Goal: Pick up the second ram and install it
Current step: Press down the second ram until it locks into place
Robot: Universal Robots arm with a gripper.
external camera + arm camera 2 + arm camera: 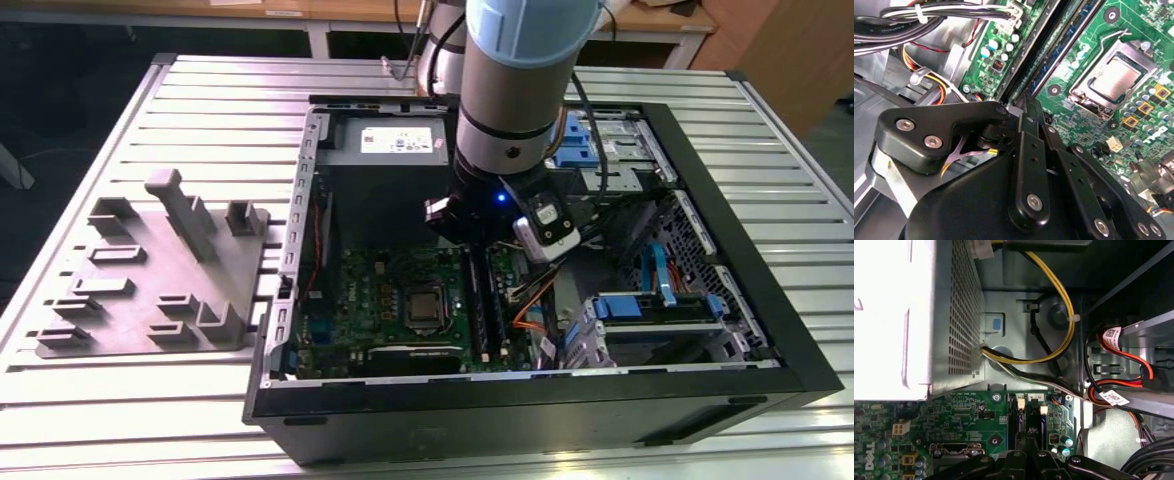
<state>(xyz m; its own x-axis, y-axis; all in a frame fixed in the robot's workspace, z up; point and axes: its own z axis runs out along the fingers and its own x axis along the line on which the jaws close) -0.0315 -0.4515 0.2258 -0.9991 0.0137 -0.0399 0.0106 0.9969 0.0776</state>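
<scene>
Tabletop (134, 420): a pale slatted metal surface carried the open computer case, with a grey moulded fixture (154, 275) lying beside it toward the exterior view's left.
Computer case (534, 410): black, lying on its side with the panel off, its near wall closest to the camera.
Motherboard (387, 300): green, flat on the case floor, with the processor socket (424, 308) near its middle and long black memory slots (483, 310) just beside the socket.
Drive bays (654, 300): metal cages with blue clips filled the case toward the exterior view's right; orange and black cables ran nearby.
End effector (1029, 107): lowered over the memory slots, its dark fingers (1030, 437) drawn narrowly together with the tips at a slot.
Second ram (1066, 47): a dark board with chips stood edge-on in the slot line ahead of the fingertips; whether the fingers gripped it could not be told.
Power supply (387, 140): a grey perforated box at the case's far end.
Room: wooden furniture stood beyond the tabletop.
</scene>
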